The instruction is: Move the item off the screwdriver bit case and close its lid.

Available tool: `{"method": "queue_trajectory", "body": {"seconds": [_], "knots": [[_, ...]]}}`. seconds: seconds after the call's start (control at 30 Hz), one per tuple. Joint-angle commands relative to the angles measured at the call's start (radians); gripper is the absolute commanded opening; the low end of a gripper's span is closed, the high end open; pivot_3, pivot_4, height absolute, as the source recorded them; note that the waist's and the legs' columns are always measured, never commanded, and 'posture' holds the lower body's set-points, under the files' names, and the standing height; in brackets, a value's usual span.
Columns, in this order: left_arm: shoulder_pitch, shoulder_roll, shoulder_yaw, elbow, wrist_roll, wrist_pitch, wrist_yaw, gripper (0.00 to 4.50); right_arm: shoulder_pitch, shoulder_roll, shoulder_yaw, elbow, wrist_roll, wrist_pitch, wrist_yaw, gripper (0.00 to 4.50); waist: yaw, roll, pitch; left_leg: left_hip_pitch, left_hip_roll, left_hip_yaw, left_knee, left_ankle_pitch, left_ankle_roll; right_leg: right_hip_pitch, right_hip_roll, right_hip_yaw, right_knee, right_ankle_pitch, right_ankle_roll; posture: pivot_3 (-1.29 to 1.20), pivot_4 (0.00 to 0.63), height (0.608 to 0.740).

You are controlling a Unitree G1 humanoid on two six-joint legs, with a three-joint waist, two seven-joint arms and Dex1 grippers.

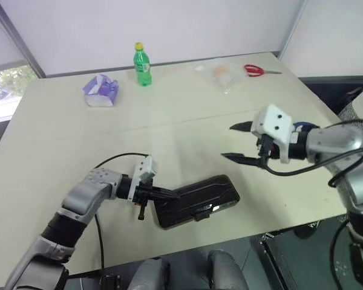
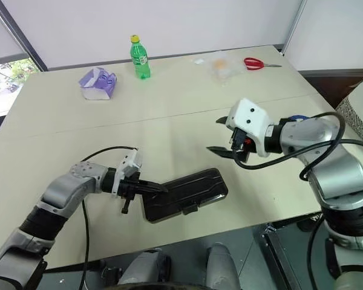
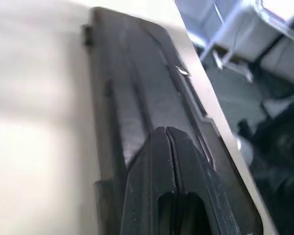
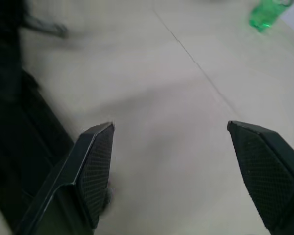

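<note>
The case [image 1: 196, 201] lay closed at the lower centre of the table [image 1: 169, 121], its lid [image 1: 201, 194] down. The left gripper [image 1: 169, 194], fingers pressed together, rested on its left end. The right gripper [image 1: 241, 143] hung spread wide at centre right, holding nothing. Blue tape [image 1: 302, 126] peeked behind that wrist.

I stand at a pale beige table [image 1: 187, 115] with a thin seam running across its top. Beyond its far edge rise plain white wall panels [image 1: 169, 24], joined by grey frames. On my far left a window [image 1: 3, 84] shows daylight and greenery. Dark floor [image 2: 278, 248] lies below the near edge.
</note>
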Motion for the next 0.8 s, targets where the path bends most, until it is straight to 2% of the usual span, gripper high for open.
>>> {"method": "queue_trajectory", "body": {"seconds": [0.03,0.07,0.23,0.3,0.33,0.53,0.7,0.8], "knots": [[-0.079,0.023,0.118,-0.08,-0.136,0.158,0.026,0.0,0.068,0.038,-0.057,-0.068,0.145,0.079,-0.002,3.83,0.004,-0.002,0.001,-0.001,0.0,-0.001,0.0,0.0,-0.001,0.0,0.0,-0.001,0.0,0.0,0.0,0.0,0.15,0.74],[-0.088,0.029,0.13,-0.083,-0.146,0.174,0.029,0.0,0.084,0.05,-0.057,-0.078,0.167,0.085,-0.011,3.83,0.005,-0.002,0.002,-0.002,0.0,-0.001,0.0,0.001,-0.002,-0.001,0.0,-0.001,0.0,0.0,0.0,0.0,0.15,0.74],[-0.13,0.038,0.145,-0.04,-0.128,0.192,0.058,0.0,0.171,0.063,-0.004,-0.135,0.232,0.086,-0.022,1.51,0.007,-0.001,0.002,-0.002,-0.001,0.001,-0.001,0.001,-0.002,-0.002,-0.001,0.0,0.0,0.0,0.0,0.0,0.15,0.74],[-0.14,0.042,0.133,-0.015,-0.107,0.181,0.058,0.0,0.197,0.057,0.038,-0.165,0.244,0.079,-0.02,0.41,0.008,-0.001,0.002,-0.002,-0.002,0.001,-0.001,0.001,-0.002,-0.003,0.0,0.0,0.0,0.0,0.0,0.0,0.15,0.74],[-0.145,0.039,0.12,0.001,-0.093,0.171,0.056,0.0,0.216,0.054,0.059,-0.178,0.252,0.072,-0.01,0.04,0.008,-0.001,0.002,-0.002,-0.002,0.001,-0.001,0.001,-0.002,-0.002,0.0,0.0,0.0,0.0,0.0,0.0,0.15,0.74],[-0.163,0.012,0.046,0.106,0.013,0.077,0.045,0.0,0.249,0.067,0.214,-0.167,0.23,0.026,-0.001,0.04,0.014,-0.002,0.002,-0.002,-0.002,0.001,0.0,0.001,-0.002,-0.002,0.0,0.0,-0.001,0.0,0.0,0.0,0.15,0.74],[-0.182,-0.027,-0.005,0.197,0.095,-0.015,0.029,0.0,0.221,0.064,0.35,-0.082,0.125,-0.06,0.006,0.04,0.015,-0.003,0.003,-0.002,-0.003,0.002,0.0,0.001,-0.002,-0.002,0.0,0.0,-0.001,0.0,0.0,0.0,0.15,0.74],[-0.189,-0.051,-0.023,0.221,0.123,-0.041,0.025,0.0,0.219,0.055,0.389,-0.036,0.076,-0.101,0.011,0.04,0.015,-0.003,0.003,-0.002,-0.003,0.001,0.0,0.001,-0.002,-0.002,0.0,0.0,-0.001,0.0,0.0,0.0,0.15,0.74]]}}
